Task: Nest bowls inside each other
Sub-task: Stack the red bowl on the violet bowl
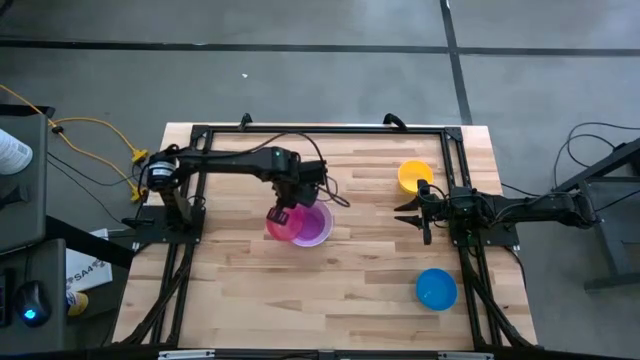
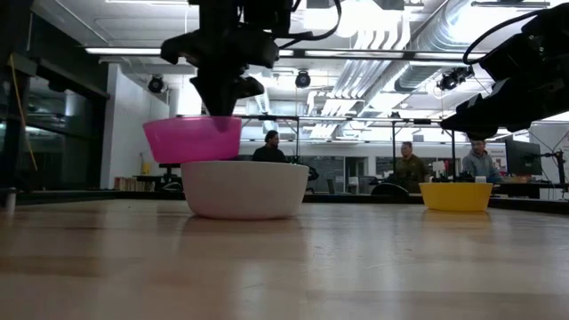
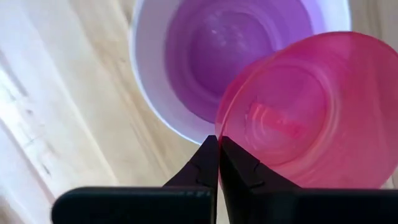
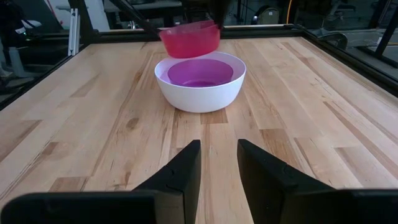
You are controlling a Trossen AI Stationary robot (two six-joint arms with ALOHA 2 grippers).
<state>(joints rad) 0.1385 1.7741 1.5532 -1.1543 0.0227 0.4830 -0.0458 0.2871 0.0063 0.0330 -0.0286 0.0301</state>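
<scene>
A white bowl (image 4: 200, 87) stands on the table's middle with a purple bowl (image 4: 200, 73) nested inside it. My left gripper (image 3: 218, 149) is shut on a red-pink bowl (image 1: 281, 222), carried in the air just above the white bowl's left rim. A yellow bowl (image 1: 413, 176) stands at the far right and a blue bowl (image 1: 436, 288) at the near right. My right gripper (image 4: 218, 163) waits open at the table's right side, pointing level toward the white bowl. My left gripper pinches the red-pink bowl's rim (image 3: 221, 127), one finger inside the bowl and one outside. The fingers come from above, pointing down. The bowl hangs upright and about level, lifted clear, partly over the white bowl's rim.
A black frame (image 1: 320, 130) runs round the tabletop's edges. Bare wood lies at the near left and middle. Beyond the table, several people sit in the room, in the low view (image 2: 409, 167).
</scene>
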